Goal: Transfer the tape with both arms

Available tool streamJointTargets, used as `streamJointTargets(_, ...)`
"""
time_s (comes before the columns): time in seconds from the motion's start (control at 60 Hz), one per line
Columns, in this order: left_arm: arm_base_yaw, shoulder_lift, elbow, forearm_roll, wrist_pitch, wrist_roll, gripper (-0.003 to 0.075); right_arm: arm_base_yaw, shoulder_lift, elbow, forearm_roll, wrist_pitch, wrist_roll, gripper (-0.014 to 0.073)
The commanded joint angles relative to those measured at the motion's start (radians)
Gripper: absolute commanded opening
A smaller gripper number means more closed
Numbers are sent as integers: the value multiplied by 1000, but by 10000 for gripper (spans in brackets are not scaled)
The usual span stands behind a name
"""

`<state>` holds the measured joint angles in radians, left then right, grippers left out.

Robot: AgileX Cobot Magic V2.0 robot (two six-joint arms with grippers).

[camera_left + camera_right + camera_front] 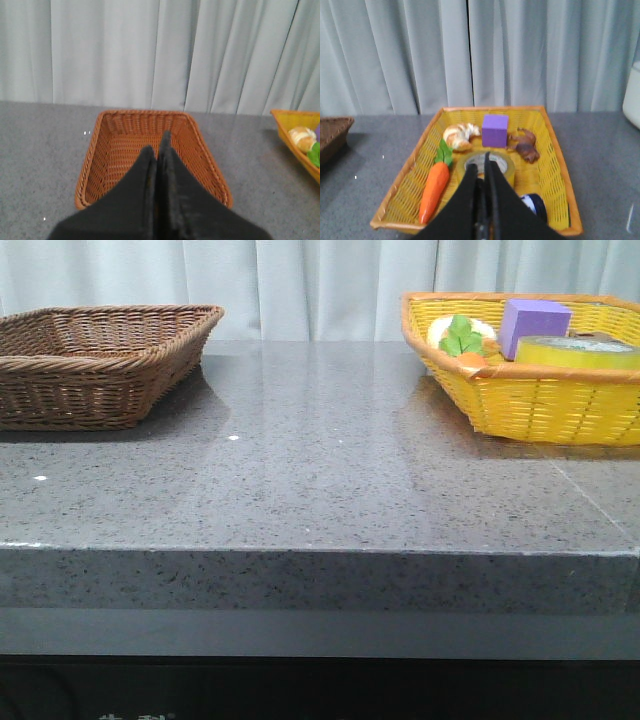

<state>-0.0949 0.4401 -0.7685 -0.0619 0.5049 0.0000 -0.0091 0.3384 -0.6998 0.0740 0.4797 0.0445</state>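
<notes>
The tape [575,350] is a low yellow roll lying flat in the yellow basket [530,405] at the table's back right. In the right wrist view the tape [507,166] lies in the middle of that basket, and my right gripper [481,164] is held level in front of it, shut with nothing between the fingers. My left gripper [158,144] is shut and empty too, and it is held level in front of the brown wicker basket [97,165] at the back left. Neither gripper shows in the front view.
Sharing the yellow basket [410,172] with the tape are a toy carrot [435,190], a bread roll [460,136], a purple block [495,130], a brown toy [525,145] and a dark round object [536,206]. Nothing lies in the brown basket [100,360].
</notes>
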Motion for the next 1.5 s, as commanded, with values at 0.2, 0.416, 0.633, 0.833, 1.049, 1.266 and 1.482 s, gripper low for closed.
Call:
streamJointTargets(0.2, -8, 163, -38, -3, -5, -10, -20, 1, 254, -65, -13, 56, -6, -67)
streamJointTargets(0.416, -8, 259, -38, -5, -7, -10, -20, 1, 401, -65, -13, 61, -6, -67)
streamJointTargets(0.633, -8, 354, -38, -3, -12, -10, -20, 1, 496, -65, -13, 54, -7, -62)
streamJointTargets(0.833, -8, 406, -38, 0, -49, -10, 218, 1, 553, -65, -14, 58, -14, 251)
streamJointTargets(1.049, -8, 420, -38, 0, -105, -10, 571, 0, 560, -80, -14, 43, -15, 545)
streamJointTargets(1.266, -105, 420, -47, -9, -122, 7, 563, -27, 632, -225, -13, 100, -13, 538)
streamJointTargets(1.482, -352, 420, -77, -2, -122, 37, 563, -75, 811, -452, -9, 222, -1, 538)
